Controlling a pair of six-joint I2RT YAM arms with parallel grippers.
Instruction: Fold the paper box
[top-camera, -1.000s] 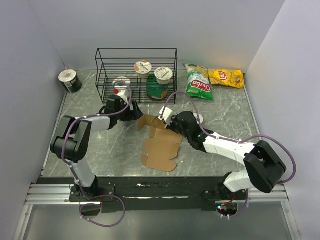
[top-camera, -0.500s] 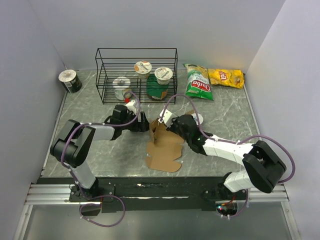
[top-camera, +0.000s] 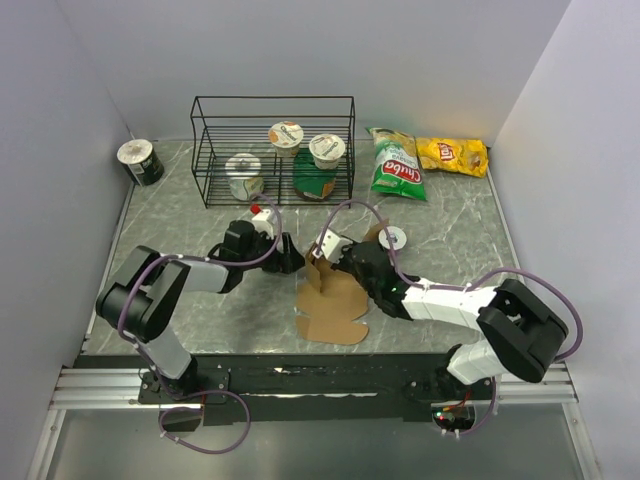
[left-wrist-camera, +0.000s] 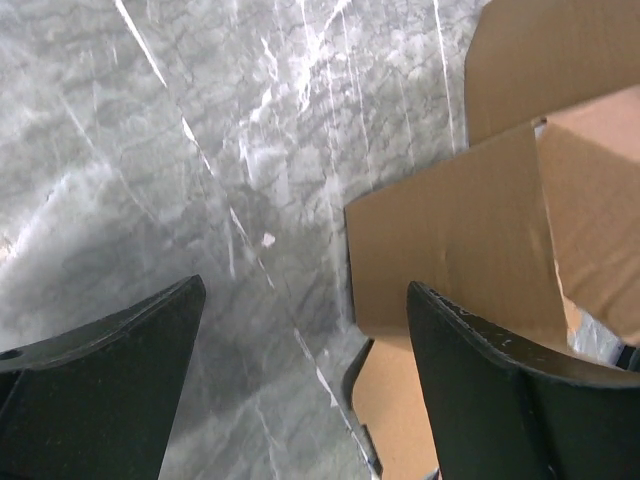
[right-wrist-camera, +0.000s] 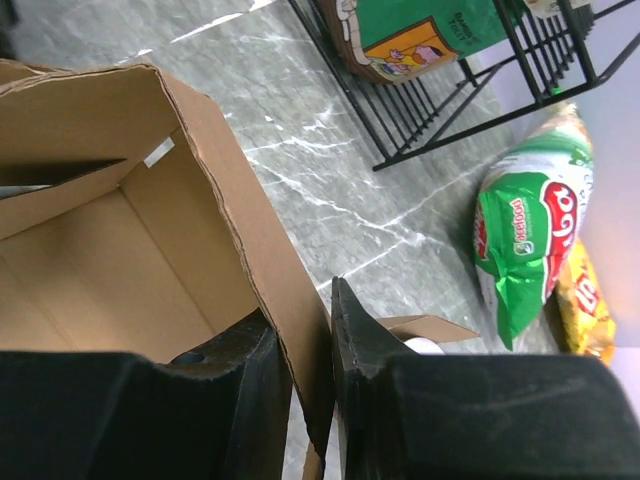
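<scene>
Already partly folded a second ago, the paper box (top-camera: 335, 308) is now tipped up at the centre of the table (top-camera: 450, 220), with one wall pinched by the right gripper (right-wrist-camera: 303, 350). The left gripper (left-wrist-camera: 300, 340) is held wide open and empty, with the raised wall just to its right.

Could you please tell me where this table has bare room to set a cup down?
Bare marble lies at the right, between the yellow chip bag and the right arm, and at the left, between the can and the left arm. The middle is crowded: both arms meet at the paper box, in front of the wire rack.
</scene>
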